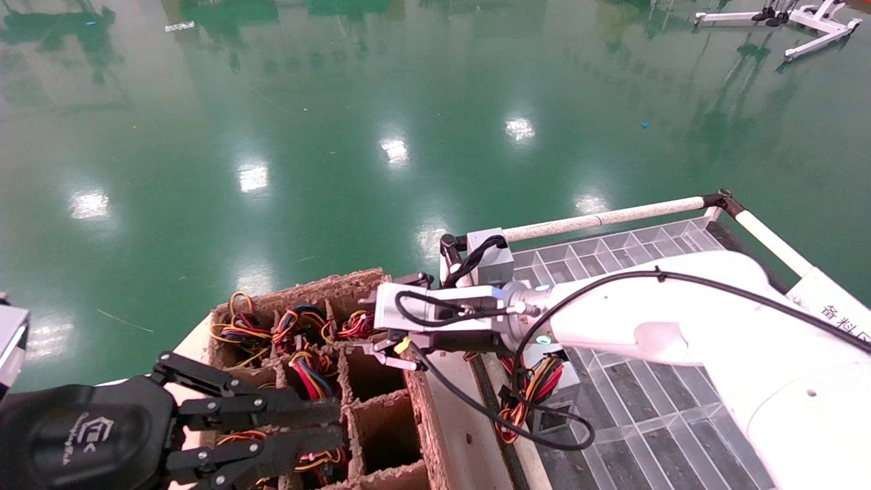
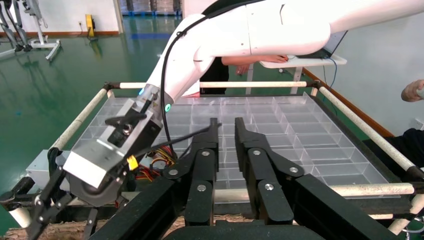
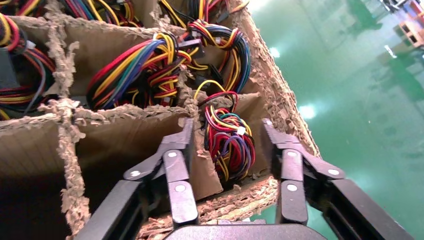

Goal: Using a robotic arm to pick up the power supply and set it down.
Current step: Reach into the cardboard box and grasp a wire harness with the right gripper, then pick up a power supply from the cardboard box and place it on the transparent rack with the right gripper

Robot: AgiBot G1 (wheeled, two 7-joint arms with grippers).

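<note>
My right robotic arm [image 1: 653, 320] reaches left over a torn cardboard divider box [image 1: 422, 408]. Its gripper [image 3: 227, 132] is open and points down over the box's far corner cell. One finger [image 3: 182, 140] stands in the neighbouring cell and the other [image 3: 272, 135] at the outer wall. Between them lies the wire bundle [image 3: 227, 145] of a power supply, whose grey body is hidden. Another power supply [image 1: 554, 391] with red and yellow wires lies on the clear tray [image 1: 653, 422]. My left gripper [image 1: 333, 425] hovers over the box's near cells, narrowly open and holding nothing.
Several cells hold coloured wire bundles [image 1: 306, 327]; two cells [image 1: 374, 422] look hollow. A grey box with a black cable [image 1: 490, 255] sits on the tray's far corner. White rails [image 1: 605, 218] frame the tray. Green floor lies beyond. A person's hand [image 2: 412, 90] shows beside the tray.
</note>
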